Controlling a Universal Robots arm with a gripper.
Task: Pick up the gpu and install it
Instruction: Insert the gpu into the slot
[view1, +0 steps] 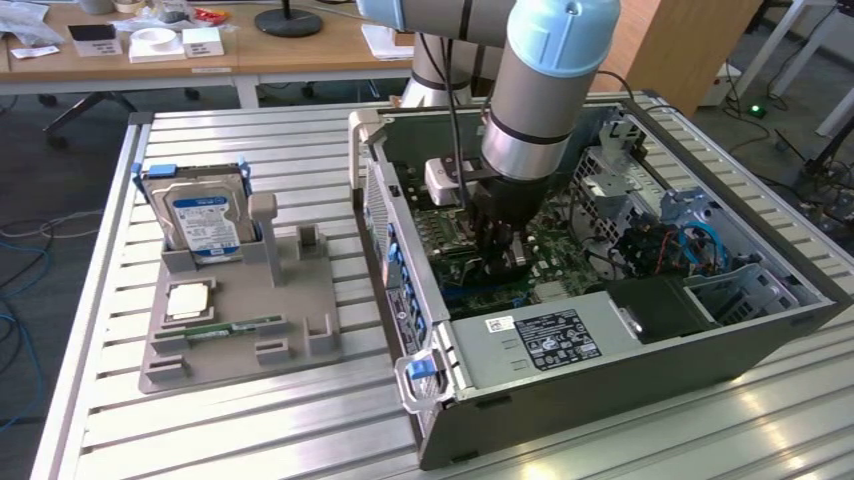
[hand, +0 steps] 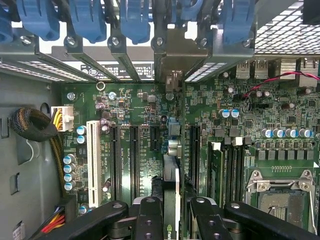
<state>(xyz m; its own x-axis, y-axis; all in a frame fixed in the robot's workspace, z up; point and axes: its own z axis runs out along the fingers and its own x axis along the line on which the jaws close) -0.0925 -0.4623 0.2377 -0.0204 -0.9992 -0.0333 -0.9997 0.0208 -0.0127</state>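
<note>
The gpu (hand: 171, 175) shows edge-on in the wrist view, a thin dark card standing upright over the green motherboard (hand: 135, 105) among its black slots. Its far end reaches the pale metal bracket (hand: 173, 55) at the case's rear wall. My gripper (hand: 172, 220) is shut on the card, with one black finger (hand: 149, 220) on each side of it. In the exterior view the gripper (view1: 503, 255) is down inside the open computer case (view1: 601, 345), just above the motherboard. I cannot tell whether the card sits in a slot.
On the exterior view's left, a grey holder (view1: 300, 300) carries a silver hard drive (view1: 200, 215), a green memory stick (view1: 238, 326) and a square chip (view1: 188, 299). Inside the case are a power supply (view1: 561, 335), cables (view1: 667, 245), a white slot (hand: 93, 155) and a processor socket (hand: 280, 200).
</note>
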